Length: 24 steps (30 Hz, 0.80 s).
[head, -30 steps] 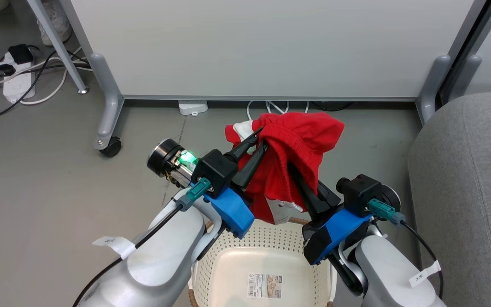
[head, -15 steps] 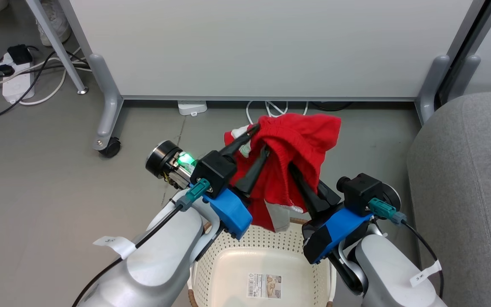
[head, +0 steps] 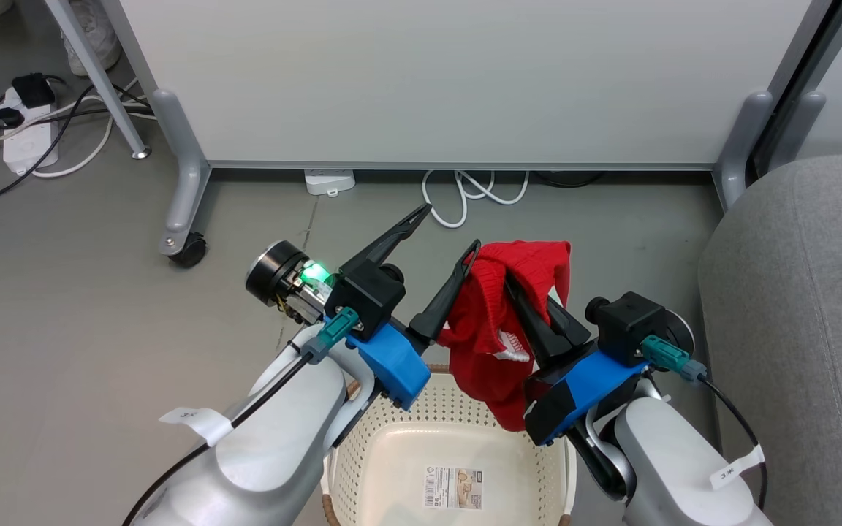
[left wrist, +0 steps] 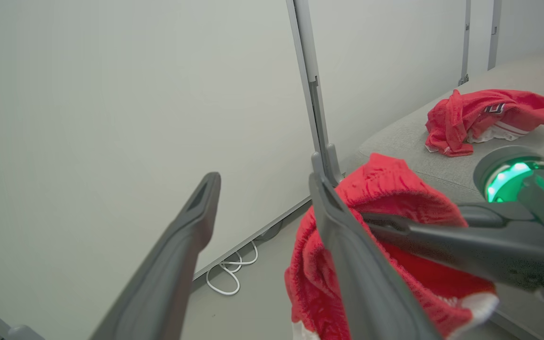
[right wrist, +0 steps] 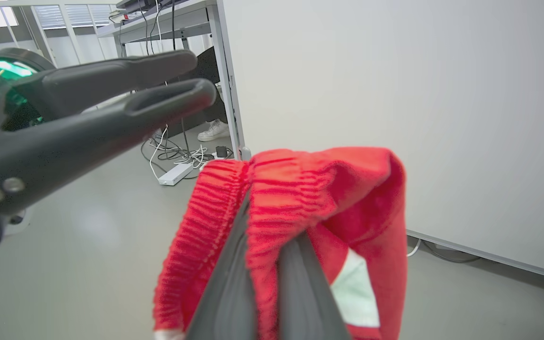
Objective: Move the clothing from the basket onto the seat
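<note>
So the right gripper (head: 514,286) is pinching a bright red soft fabric garment with white trim (head: 490,329), its two dark fingers pressed together with the ribbed waistband bunched over them. The garment is hanging in the air over the far rim of the cream-white perforated plastic basket with a brown woven rim (head: 384,416), which is sitting on the grey floor (head: 99,329) between the two arms and showing a sticker (head: 454,489) on its bottom. The left gripper (head: 452,226) is standing spread wide, holding nothing; its inner finger is sitting right beside the red fabric, can't tell if it's actually touching. Off to the right, the big light grey upholstered sofa seat (head: 794,307) is carrying a second red garment with white stripes (left wrist: 484,115), lying well apart from the held one. A looped white cable (head: 468,193) is lying at the foot of the white partition panel (head: 465,80)
</note>
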Motion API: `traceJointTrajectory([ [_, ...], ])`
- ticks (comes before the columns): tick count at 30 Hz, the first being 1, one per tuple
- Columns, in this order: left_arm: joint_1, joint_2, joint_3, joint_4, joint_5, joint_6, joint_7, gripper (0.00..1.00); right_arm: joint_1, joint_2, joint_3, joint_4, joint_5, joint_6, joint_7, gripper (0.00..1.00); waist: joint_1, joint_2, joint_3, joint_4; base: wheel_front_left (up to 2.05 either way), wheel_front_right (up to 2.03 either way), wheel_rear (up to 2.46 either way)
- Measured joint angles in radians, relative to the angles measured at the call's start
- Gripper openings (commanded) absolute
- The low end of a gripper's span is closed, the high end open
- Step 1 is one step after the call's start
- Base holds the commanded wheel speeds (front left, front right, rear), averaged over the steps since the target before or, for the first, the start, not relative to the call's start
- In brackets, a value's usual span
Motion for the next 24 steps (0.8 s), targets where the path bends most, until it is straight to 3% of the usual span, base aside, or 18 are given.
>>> traceJointTrajectory([
  [11, 0.011, 0.004, 0.015, -0.019, 0.006, 0.001, 0.000, 1.00, 0.007, 0.000, -0.060, -0.044, -0.028, 0.000, 0.000, 0.00, 0.0000, 0.0000, 0.020, -0.057, 0.00, 0.00, 0.00],
  [24, 0.012, 0.011, 0.021, -0.038, 0.016, 0.003, 0.000, 1.00, 0.025, -0.022, -0.154, -0.132, -0.055, 0.000, 0.000, 0.00, 0.0000, 0.0000, 0.081, -0.201, 0.00, 0.00, 0.00],
])
